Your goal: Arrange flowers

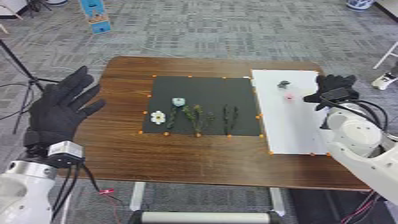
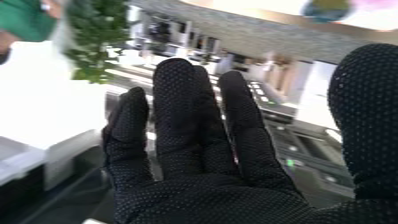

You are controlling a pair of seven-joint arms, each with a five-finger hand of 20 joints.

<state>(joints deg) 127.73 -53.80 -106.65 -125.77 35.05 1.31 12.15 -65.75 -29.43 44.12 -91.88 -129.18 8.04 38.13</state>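
Observation:
In the head view my left hand (image 1: pixel 60 107) is held open at the table's left edge, apart from the flowers. My right hand (image 1: pixel 336 90) is at the right edge of the white sheet (image 1: pixel 302 120), near a pink flower (image 1: pixel 289 96) and a small dark green piece (image 1: pixel 283 84). On the black sheet (image 1: pixel 209 87) lie a white flower (image 1: pixel 158 117), a pale blue flower (image 1: pixel 179 102), a green leafy sprig (image 1: pixel 196 119) and dark thin stems (image 1: pixel 230 118). In the right wrist view my right hand (image 2: pixel 213 195) has straight fingers and holds nothing.
The brown wooden table (image 1: pixel 178 162) carries both sheets, with small orange markers (image 1: pixel 166 133) along their edges. A black tripod (image 1: pixel 35 80) stands on the floor beyond the table's left side.

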